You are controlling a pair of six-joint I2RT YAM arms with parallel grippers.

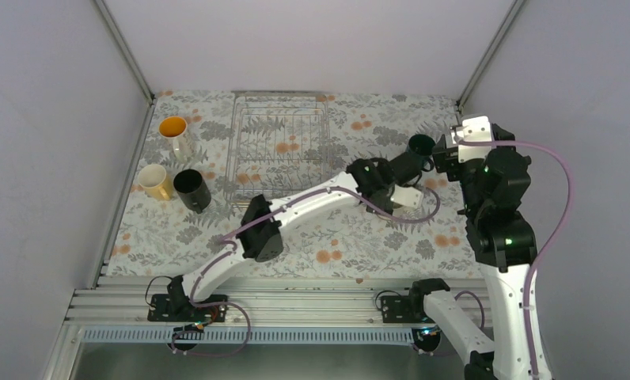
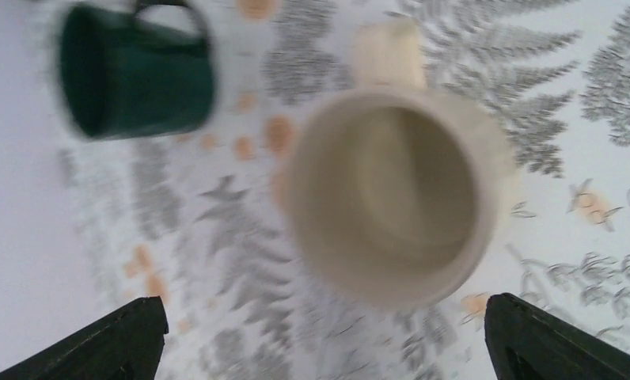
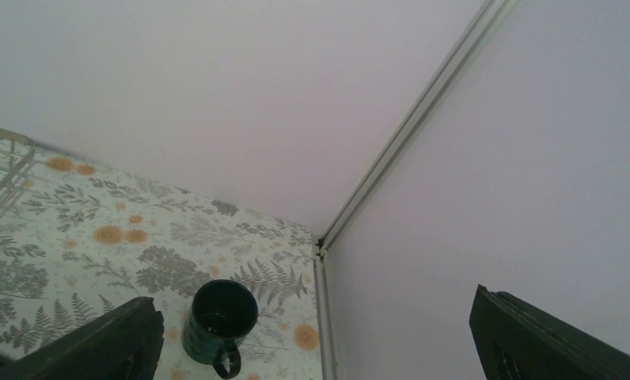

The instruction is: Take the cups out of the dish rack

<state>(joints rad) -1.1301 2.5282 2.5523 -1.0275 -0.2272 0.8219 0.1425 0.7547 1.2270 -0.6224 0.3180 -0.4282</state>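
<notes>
The silver wire dish rack [image 1: 280, 146] stands at the back middle, and I see no cup in it. A yellow-orange mug [image 1: 173, 128], a cream mug [image 1: 153, 181] and a black mug [image 1: 191, 191] stand on the cloth left of it. The dark green mug [image 1: 419, 148] stands upright right of the rack; it also shows in the left wrist view [image 2: 134, 71] and the right wrist view [image 3: 217, 321]. My left gripper [image 1: 404, 169] is open above a pale whitish mug [image 2: 391, 194], which stands upright; the jaws [image 2: 325, 340] are spread wide and empty. My right gripper [image 1: 443, 157] is open and empty [image 3: 316, 340], just right of the green mug.
The floral cloth [image 1: 335, 237] covers the table. White walls close in the left, back and right sides, with a metal corner post [image 3: 407, 134] close behind the green mug. My left arm [image 1: 296, 210] stretches diagonally across the cloth in front of the rack.
</notes>
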